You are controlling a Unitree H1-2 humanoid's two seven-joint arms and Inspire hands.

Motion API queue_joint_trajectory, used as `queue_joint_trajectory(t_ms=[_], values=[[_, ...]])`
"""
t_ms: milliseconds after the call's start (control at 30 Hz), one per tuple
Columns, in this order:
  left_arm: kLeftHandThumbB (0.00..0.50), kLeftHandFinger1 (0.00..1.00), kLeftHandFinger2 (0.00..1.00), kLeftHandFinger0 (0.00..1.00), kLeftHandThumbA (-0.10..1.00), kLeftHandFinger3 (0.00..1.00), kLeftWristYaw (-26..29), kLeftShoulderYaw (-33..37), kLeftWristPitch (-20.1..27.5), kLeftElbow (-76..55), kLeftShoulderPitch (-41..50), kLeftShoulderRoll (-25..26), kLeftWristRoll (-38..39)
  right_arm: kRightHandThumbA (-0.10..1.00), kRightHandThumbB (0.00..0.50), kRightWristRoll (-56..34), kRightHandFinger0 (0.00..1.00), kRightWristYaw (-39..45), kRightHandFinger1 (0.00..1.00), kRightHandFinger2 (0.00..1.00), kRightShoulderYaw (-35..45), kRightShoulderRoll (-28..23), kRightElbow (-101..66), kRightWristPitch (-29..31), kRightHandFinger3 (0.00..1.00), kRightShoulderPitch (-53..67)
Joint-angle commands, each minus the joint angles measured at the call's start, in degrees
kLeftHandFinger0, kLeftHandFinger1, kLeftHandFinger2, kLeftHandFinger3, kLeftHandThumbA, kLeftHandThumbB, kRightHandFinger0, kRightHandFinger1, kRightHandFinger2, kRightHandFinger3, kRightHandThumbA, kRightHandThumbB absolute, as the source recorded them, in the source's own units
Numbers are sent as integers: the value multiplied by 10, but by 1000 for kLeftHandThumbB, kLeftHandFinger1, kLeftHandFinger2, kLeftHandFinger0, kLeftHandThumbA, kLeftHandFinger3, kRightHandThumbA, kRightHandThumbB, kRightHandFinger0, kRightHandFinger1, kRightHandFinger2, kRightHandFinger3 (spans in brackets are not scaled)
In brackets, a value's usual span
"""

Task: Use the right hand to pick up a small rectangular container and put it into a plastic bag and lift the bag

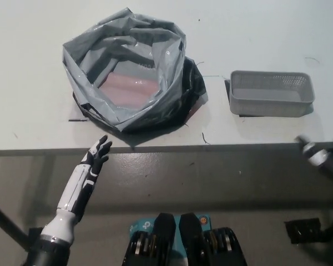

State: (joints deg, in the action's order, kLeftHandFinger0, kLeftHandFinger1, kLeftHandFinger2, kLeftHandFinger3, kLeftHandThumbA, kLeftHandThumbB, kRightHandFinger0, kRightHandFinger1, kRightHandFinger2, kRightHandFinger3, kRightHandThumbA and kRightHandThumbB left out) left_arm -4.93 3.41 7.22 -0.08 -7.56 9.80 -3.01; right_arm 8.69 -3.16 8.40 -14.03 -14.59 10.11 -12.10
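Pickup has not started: the small grey mesh container (271, 93) sits on the desk (33, 33), well right of the open grey plastic bag (127, 69). My right hand (320, 157) shows only as a blur at the desk's front edge; I cannot tell how its fingers stand. Next I judge a reach forward to the container. My left hand (94, 160) hovers near the bag, fingers spread, empty.

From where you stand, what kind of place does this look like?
Probably a robot test bench or lab, not a home: a bare white table holds only a grey plastic bag standing open and a small grey perforated container, with black tape marks by them. The left hand hovers at the table edge.
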Motion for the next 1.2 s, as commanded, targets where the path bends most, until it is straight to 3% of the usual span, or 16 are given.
queue_joint_trajectory(t_ms=[0,200,333,433,600,933,1167], values=[[239,1000,1000,1000,1000,1000,-4,-3,14,-33,10,-6,14,913,390,36,1000,75,1000,1000,10,-106,-75,-140,1000,-86],[251,1000,1000,1000,1000,1000,-4,-7,18,-45,41,-3,13,899,478,63,1000,196,1000,1000,-72,-215,-34,-284,1000,-243],[257,1000,1000,1000,1000,1000,-1,-10,18,-50,54,-3,12,957,467,98,1000,282,1000,1000,-167,-235,87,-332,1000,-365],[258,1000,1000,1000,1000,1000,-1,-12,16,-55,59,-4,15,1000,455,141,1000,343,1000,1000,-239,-243,185,-321,1000,-438],[265,1000,1000,1000,1000,1000,-3,-12,11,-59,62,-3,17,1000,499,147,1000,421,1000,1000,-319,-226,345,-304,1000,-535],[265,1000,1000,1000,1000,1000,-6,-8,13,-57,67,-2,13,1000,500,177,1000,515,1000,1000,-452,-149,575,-307,1000,-654],[268,1000,1000,1000,1000,1000,-13,-6,9,-55,65,4,14,1000,500,206,1000,512,1000,1000,-517,-110,658,-285,1000,-689]])
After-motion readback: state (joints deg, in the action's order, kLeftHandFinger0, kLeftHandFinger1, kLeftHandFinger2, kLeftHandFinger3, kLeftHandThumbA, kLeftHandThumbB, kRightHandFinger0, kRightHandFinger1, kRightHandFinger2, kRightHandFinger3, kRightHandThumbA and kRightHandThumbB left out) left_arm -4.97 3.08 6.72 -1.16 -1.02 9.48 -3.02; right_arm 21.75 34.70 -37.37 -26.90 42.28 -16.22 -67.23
